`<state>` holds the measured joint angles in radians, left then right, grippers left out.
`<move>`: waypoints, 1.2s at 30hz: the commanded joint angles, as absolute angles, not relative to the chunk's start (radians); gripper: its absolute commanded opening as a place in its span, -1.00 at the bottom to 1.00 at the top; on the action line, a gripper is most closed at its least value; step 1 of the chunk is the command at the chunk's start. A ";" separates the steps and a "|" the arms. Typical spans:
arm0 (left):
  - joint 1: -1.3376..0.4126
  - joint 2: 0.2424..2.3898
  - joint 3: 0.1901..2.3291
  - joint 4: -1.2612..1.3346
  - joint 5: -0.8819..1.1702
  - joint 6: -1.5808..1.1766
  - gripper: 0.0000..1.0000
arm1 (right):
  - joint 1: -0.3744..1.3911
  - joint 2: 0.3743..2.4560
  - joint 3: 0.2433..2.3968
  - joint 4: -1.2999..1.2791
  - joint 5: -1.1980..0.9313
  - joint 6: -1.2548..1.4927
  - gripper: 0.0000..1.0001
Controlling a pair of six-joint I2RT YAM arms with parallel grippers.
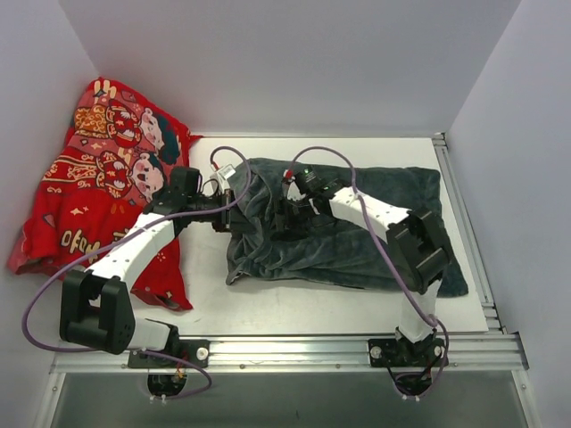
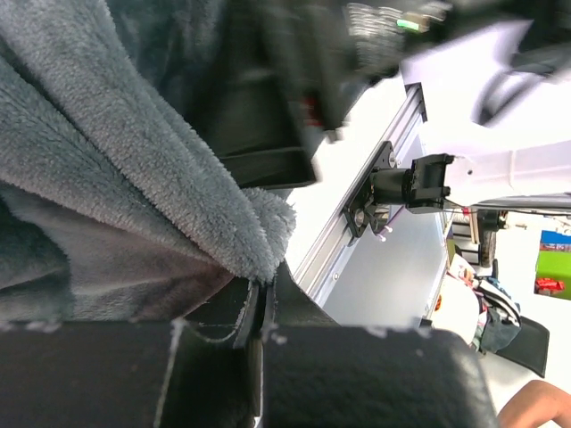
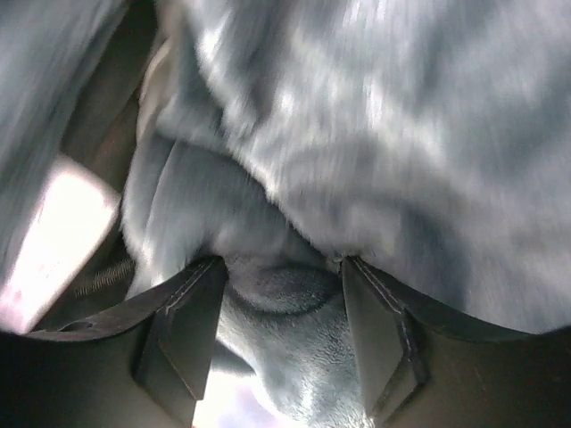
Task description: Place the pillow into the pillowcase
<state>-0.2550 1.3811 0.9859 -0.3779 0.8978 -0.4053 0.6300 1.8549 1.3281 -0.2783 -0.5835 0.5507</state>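
Note:
The pillowcase (image 1: 348, 254) lies crumpled on the white table, its plush dark grey-blue face up. My left gripper (image 1: 225, 207) is at its left edge. In the left wrist view that gripper (image 2: 263, 290) is shut on the plush edge of the pillowcase (image 2: 134, 178). My right gripper (image 1: 284, 217) rests on the upper left part of the pillowcase. In the right wrist view it (image 3: 281, 330) is open, its fingers (image 3: 183, 334) apart with a fold of the pillowcase (image 3: 401, 134) bulging between them. No white pillow with a yellow band shows in any view.
A red pillow with cartoon figures (image 1: 98, 178) leans against the left wall, under the left arm. An aluminium rail (image 1: 294, 348) runs along the near edge and another (image 1: 464, 223) along the right side. Grey walls close in the left, back and right.

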 commanded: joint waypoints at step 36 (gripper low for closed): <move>-0.196 1.316 0.982 -0.344 0.903 -0.345 -1.00 | 0.505 1.871 1.456 -0.371 -0.776 0.562 -1.00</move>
<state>-0.2234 1.3308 0.9596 -0.3923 0.8692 -0.3519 0.6079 2.0537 1.4956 -0.2710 -0.7712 0.6426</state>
